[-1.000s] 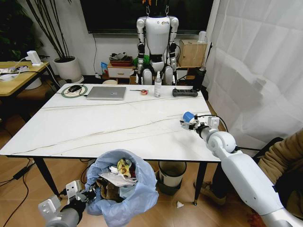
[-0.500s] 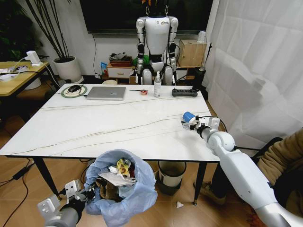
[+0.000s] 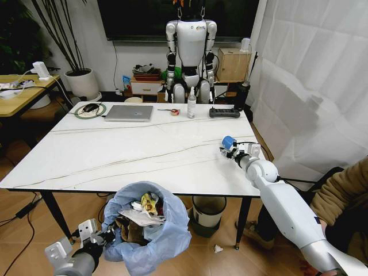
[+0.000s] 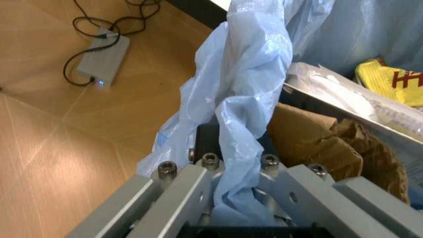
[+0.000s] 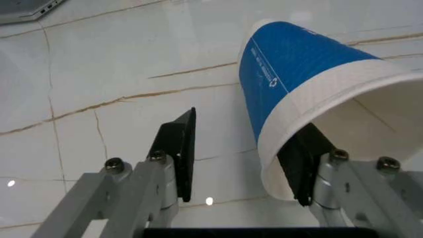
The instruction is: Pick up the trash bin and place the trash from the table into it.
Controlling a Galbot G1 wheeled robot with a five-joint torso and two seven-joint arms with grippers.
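So the trash bin (image 3: 148,230) sits low in front of the near edge of the table (image 3: 115,155), below the surface level, with its baggy light-blue liner (image 4: 244,99) bunched up all around the rim. The left gripper (image 3: 106,236) is down at the bin's left side, and in the left wrist view its fingers (image 4: 208,136) are closed on a fold of that liner, so it's holding the bin by the plastic. The bin's already pretty stuffed: brown cardboard (image 4: 324,148) crumpled on the left side, a clear plastic tray (image 4: 350,101) lying across the top, a yellow wrapper (image 3: 150,202) poking up near the middle, plus some white tissue-looking stuff (image 3: 138,215). Over on the right side of the surface, the right gripper (image 3: 231,149) is reached out near the table's right edge with the blue paper cup (image 5: 310,84). The cup's tipped over with its open mouth facing the wrist camera, and one finger (image 5: 300,163) sits inside the rim while the other one (image 5: 180,148) stands well apart from the cup, so the fingers are spread and not squeezing it.
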